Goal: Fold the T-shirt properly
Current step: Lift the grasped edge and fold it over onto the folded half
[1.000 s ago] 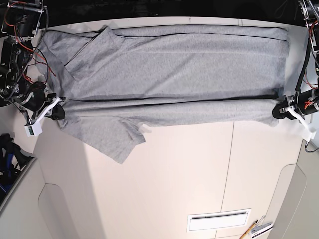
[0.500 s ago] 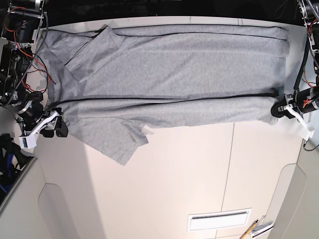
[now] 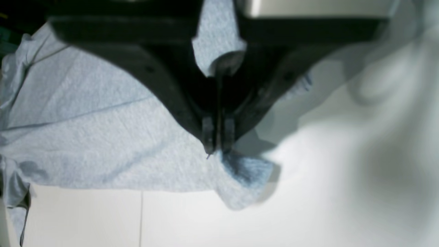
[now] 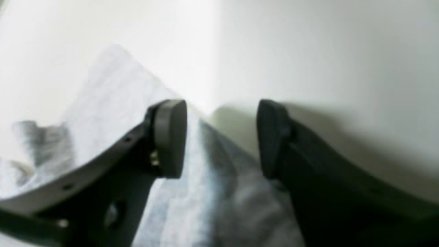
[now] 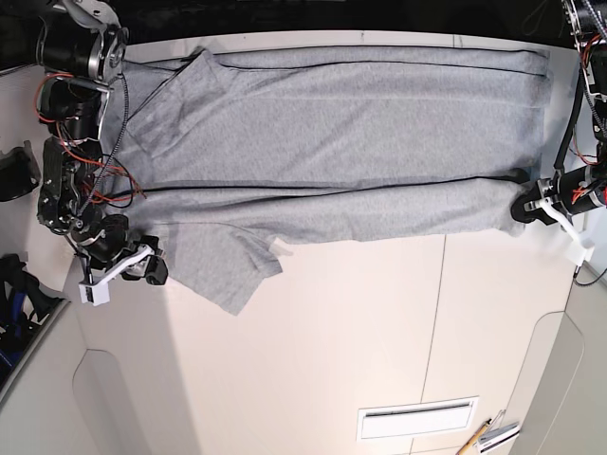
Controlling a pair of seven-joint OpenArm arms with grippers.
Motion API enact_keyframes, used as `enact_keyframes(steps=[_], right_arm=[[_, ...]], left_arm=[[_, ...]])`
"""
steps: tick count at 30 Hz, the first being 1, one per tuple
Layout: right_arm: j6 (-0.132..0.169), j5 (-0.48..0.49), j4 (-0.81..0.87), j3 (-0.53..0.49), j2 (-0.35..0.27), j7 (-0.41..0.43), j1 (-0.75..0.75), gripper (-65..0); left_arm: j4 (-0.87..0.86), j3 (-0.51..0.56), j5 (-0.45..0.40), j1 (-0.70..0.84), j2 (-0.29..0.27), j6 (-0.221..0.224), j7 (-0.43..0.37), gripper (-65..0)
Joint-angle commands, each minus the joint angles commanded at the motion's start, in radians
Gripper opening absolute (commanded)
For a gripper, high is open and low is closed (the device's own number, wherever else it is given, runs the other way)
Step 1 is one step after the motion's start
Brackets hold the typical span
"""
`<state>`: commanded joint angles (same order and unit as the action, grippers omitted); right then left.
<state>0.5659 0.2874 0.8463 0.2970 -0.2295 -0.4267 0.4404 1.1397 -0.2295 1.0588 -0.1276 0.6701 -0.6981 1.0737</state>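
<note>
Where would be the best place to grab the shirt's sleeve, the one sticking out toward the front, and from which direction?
Probably the sleeve's front tip, coming from the front side of the table. It lies flat and sticks out past the folded edge, so one of the fingers could likely slide under its rim while the other closes from above.

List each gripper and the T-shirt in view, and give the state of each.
Left gripper: jaws shut on the T-shirt's near edge.
Right gripper: jaws open, with nothing held between them.
T-shirt: partly folded, near edge turned over, with a loose flap sticking out towards the near side, by the right gripper.
</note>
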Motion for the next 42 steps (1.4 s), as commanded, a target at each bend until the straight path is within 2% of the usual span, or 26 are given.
enact_keyframes(steps=[5, 9, 14, 16, 19, 20, 25, 28, 30, 36, 42], right_arm=[[0.006, 0.010, -0.002, -0.137, 0.000, -0.003, 0.000, -32.4], [0.006, 0.011, -0.001, -0.256, 0.013, -0.021, 0.000, -32.5], [0.006, 0.011, -0.001, -0.282, 0.050, -0.026, 0.000, -33.3], [0.006, 0.007, -0.001, -0.282, 0.050, -0.026, 0.000, -41.6], [0.006, 0.000, -0.001, -0.282, 0.050, -0.026, 0.000, -61.3], [0.006, 0.000, -0.001, -0.282, 0.050, -0.026, 0.000, -65.0], [0.006, 0.000, 0.029, -0.272, 0.050, -0.056, -0.001, -65.0], [0.006, 0.019, 0.125, -0.244, 0.048, -0.166, -0.008, -65.0], [0.007, 0.060, 0.228, -0.217, 0.044, -0.208, -0.043, -65.0], [0.007, 0.099, 0.562, -0.145, 0.041, -0.262, -0.226, -65.0], [0.006, 0.132, 0.750, -0.114, 0.042, -0.266, -0.415, -65.0]], left_arm=[[0.000, 0.000, 0.000, 0.001, -0.029, 0.000, 0.001, -65.0], [0.000, 0.000, -0.003, 0.000, -0.030, 0.000, 0.002, -65.0], [0.000, 0.000, -0.005, 0.000, -0.030, 0.000, 0.001, -65.0], [0.000, 0.000, -0.005, 0.000, -0.030, 0.000, 0.001, -65.0], [0.000, 0.000, -0.005, 0.000, -0.030, 0.000, 0.001, -65.0], [0.000, 0.000, -0.005, 0.000, -0.030, 0.000, 0.001, -65.0], [0.000, 0.000, 0.000, -0.001, -0.029, 0.000, 0.000, -65.0], [0.000, 0.000, 0.017, -0.005, -0.023, 0.000, 0.002, -65.0], [0.003, 0.000, 0.036, -0.005, -0.007, 0.000, 0.010, -65.0], [0.016, 0.000, 0.136, -0.005, 0.048, 0.000, 0.104, -65.0], [0.016, 0.000, 0.245, 0.015, 0.091, 0.000, 0.206, -65.0]])
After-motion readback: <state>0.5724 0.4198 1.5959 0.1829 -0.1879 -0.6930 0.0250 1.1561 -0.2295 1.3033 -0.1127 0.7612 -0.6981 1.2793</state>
